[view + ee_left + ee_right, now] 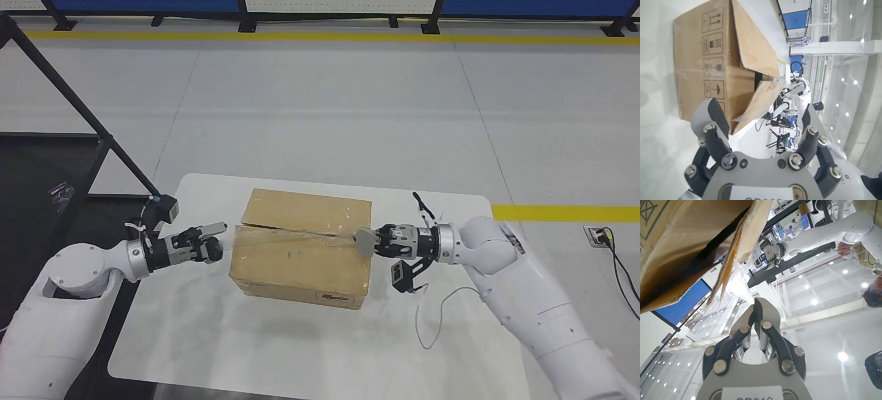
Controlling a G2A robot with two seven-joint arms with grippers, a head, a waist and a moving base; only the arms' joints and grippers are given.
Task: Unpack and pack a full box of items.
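Note:
A brown cardboard box stands in the middle of the white table. Its top flaps are slightly lifted, with a dark gap between them. Loose clear tape hangs from the flap edge. My right gripper is at the box's right top edge. In the right wrist view it is shut, with the clear tape running into its fingertips. My left gripper hovers just off the box's left side. Seen from its own wrist, it is open and holds nothing, facing the printed side of the box.
A thin white cable lies on the table to the right of the box. A black metal frame stands off the table's left side. Bare tabletop lies in front of the box.

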